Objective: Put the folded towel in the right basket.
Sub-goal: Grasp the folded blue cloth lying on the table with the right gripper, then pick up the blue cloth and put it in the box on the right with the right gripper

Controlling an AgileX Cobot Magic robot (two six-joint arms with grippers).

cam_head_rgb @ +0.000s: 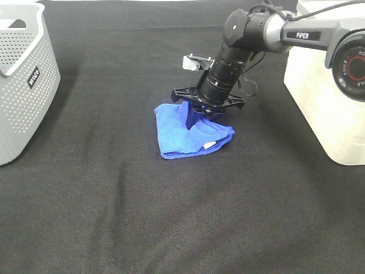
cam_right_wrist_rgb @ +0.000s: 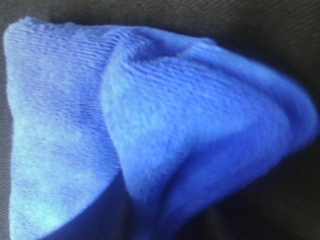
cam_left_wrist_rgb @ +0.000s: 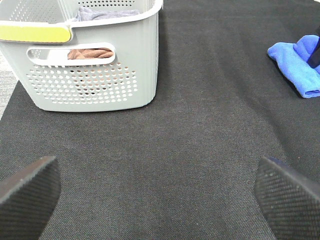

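Observation:
The folded blue towel (cam_head_rgb: 191, 132) lies on the black cloth near the middle, a white tag at its front edge. My right gripper (cam_head_rgb: 201, 114) points straight down onto its far part, and its jaws pinch a raised fold of it. The towel still rests on the cloth. In the right wrist view the bunched towel (cam_right_wrist_rgb: 150, 135) fills the frame and no fingers show. The right basket (cam_head_rgb: 325, 103), white, stands at the right edge. My left gripper (cam_left_wrist_rgb: 160, 195) is open and empty over bare cloth, far from the towel (cam_left_wrist_rgb: 295, 62).
A grey perforated basket (cam_head_rgb: 23, 85) stands at the left edge. In the left wrist view this grey basket (cam_left_wrist_rgb: 100, 75) holds grey and brown cloths. Black cloth (cam_head_rgb: 171, 217) covers the table.

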